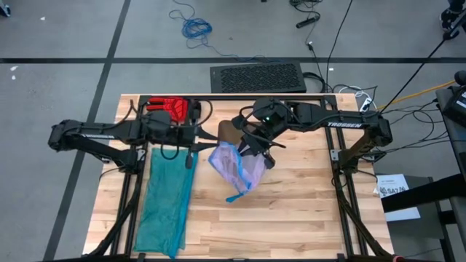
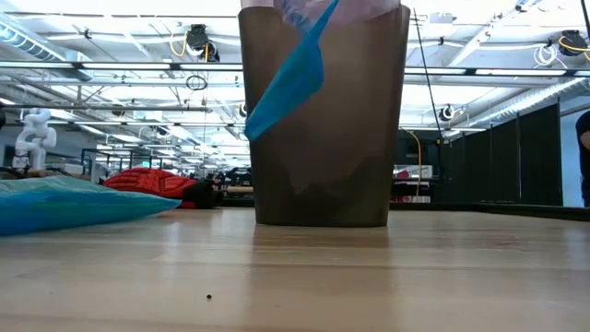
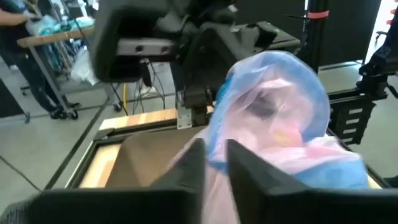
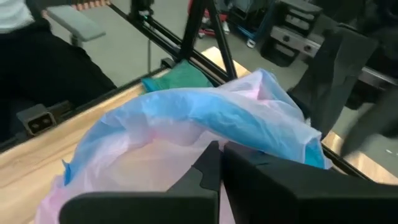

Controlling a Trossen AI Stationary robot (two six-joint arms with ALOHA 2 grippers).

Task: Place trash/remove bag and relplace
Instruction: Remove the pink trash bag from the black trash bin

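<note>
Bag point(image 1: 237, 166), bunched over the brown bin point(image 2: 323, 120), sits pinched in your right gripper point(image 4: 219, 163) with fingers pressed together, while your left gripper point(image 3: 214, 163) is closing at its left edge; pulling unevenly could tear the film.

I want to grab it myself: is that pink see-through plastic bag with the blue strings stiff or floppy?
Probably floppy: the thin pink translucent plastic bag crumples and sags over the brown bin. It likely weighs little, since its blue drawstring loop just dangles. It might slip, being smooth film.
</note>
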